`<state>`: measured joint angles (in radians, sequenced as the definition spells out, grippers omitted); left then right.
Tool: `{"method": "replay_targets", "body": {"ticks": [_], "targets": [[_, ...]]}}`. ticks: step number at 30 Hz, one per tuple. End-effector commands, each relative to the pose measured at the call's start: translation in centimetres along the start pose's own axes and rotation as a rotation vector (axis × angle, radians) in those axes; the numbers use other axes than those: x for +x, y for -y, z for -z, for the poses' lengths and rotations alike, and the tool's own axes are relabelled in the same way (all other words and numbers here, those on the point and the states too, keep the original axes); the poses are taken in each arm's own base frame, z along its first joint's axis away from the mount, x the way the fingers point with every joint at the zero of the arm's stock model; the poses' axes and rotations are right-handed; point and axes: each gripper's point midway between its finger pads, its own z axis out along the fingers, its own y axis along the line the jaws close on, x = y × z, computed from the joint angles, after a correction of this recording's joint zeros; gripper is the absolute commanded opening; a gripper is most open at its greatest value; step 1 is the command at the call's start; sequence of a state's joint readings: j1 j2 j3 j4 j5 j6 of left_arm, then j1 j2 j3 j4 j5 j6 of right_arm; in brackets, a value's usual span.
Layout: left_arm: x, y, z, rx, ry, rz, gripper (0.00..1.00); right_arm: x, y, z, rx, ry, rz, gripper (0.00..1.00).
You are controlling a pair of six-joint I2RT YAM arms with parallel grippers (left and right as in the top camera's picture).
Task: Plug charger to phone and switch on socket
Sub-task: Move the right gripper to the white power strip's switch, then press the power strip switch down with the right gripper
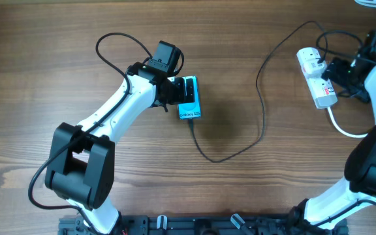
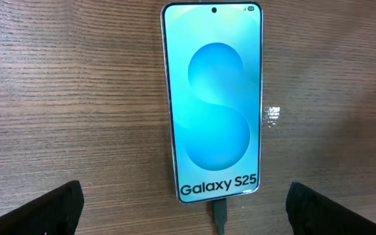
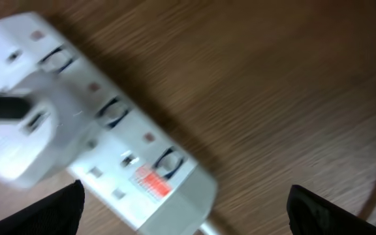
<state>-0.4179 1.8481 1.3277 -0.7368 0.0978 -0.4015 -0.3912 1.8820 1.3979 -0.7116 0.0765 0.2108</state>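
We found black charger cable (image 2: 219,219) seated in flat cyan phone (image 2: 213,98); switch on white power strip (image 3: 129,156) unconfirmed. Left fingers (image 2: 51,212), right fingers (image 3: 331,212) spread, empty.

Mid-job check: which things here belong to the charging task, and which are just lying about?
Belong to the job:
- phone
- charger, its plug at the phone's bottom end
- socket

Just lying about:
- thin white wires at the table's far right corner
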Motion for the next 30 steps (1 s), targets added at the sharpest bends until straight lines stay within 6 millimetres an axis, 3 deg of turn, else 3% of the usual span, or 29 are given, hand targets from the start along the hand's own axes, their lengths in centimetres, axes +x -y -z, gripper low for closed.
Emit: {"method": "replay_targets", "body": {"ticks": [1,11,16,25,30], "targets": [[0.1,-0.3,-0.4,-0.02,-0.003,-0.007,1.0,-0.7,2.0,-1.4,0.023,-0.002,-0.071,1.0],[0.1,-0.3,-0.4,-0.02,-0.003,-0.007,1.0,-0.4,0.2,-7.3,-0.095,-0.034,-0.056,1.0],[0.1,-0.3,-0.4,-0.02,-0.003,-0.007,1.0,-1.8,-1.0,-7.6,-0.159,0.026,-0.028,1.0],[0.1,-0.3,-0.4,-0.02,-0.003,-0.007,1.0,-2.8,-0.7,-7.7,-0.137,0.068,-0.029,1.0],[0.1,-0.3,-0.4,-0.02,-0.003,-0.007,1.0,-1.7,-0.3,-7.8,-0.114,0.023,-0.029,1.0]]}}
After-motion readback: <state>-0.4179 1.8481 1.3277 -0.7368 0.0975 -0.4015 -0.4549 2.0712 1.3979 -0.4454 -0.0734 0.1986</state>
